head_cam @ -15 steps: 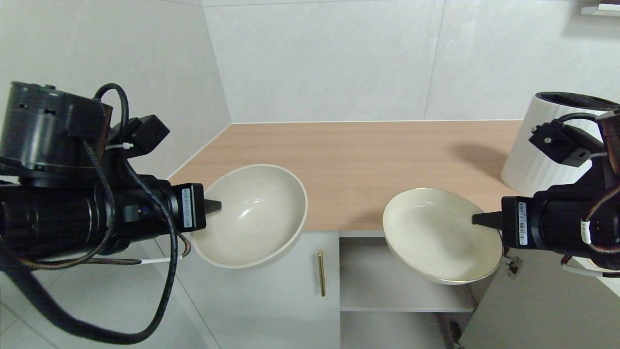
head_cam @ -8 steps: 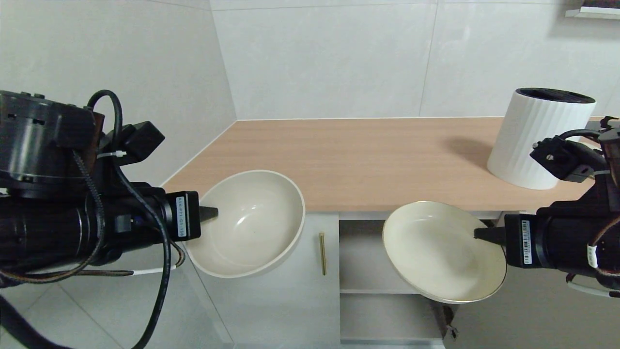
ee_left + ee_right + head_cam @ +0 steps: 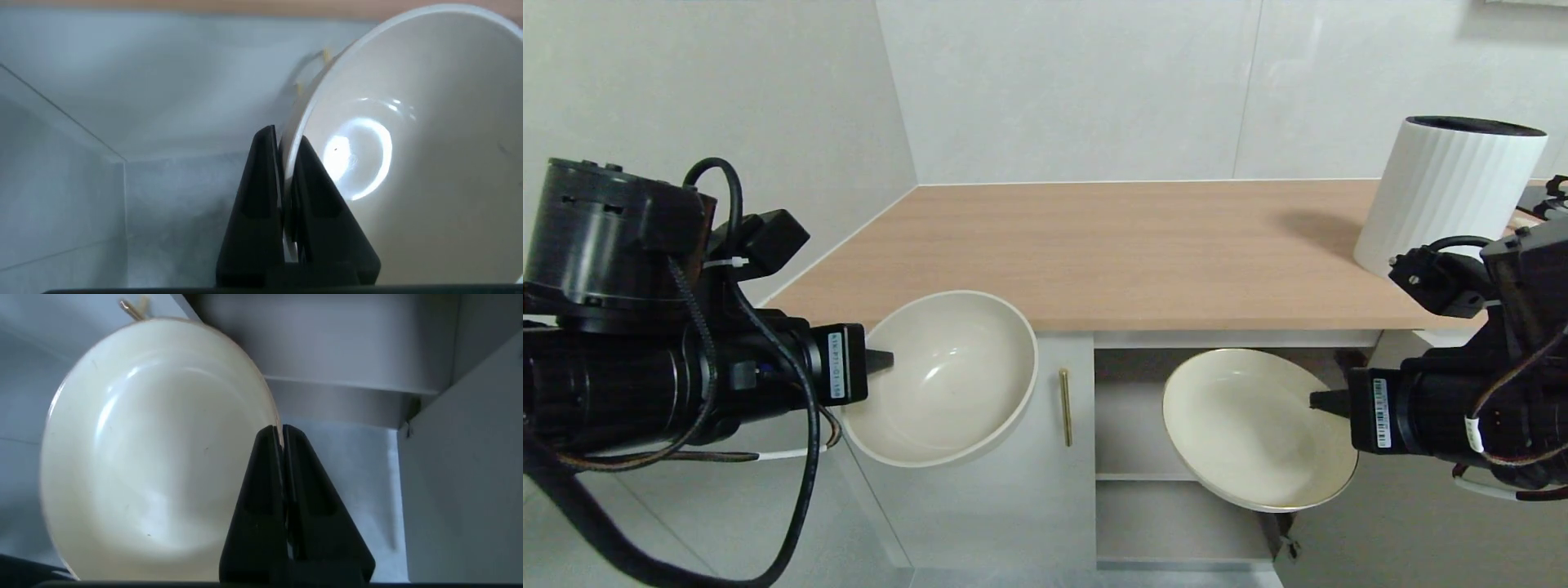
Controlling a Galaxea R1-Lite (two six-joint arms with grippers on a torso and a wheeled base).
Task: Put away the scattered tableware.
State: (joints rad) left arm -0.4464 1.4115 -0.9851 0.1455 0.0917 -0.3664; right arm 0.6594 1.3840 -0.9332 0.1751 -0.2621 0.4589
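While the left gripper [image 3: 880, 360] clamps the bowl [image 3: 947, 380] by its rim, the right gripper [image 3: 1319, 400] clamps the plate [image 3: 1250, 425] likewise, with both sets of jaws clenched. The plate hangs on the right, seemingly just before the open cabinet [image 3: 1135, 478].

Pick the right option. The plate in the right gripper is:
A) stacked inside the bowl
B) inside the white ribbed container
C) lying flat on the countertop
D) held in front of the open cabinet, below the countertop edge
D: the right gripper pinches the rim of the plate, which hangs tilted before the open cabinet, below the countertop.

bowl [image 3: 947, 384]: cream, deep, tilted, midair | plate [image 3: 1250, 425]: cream (gold-edged), tilted, midair
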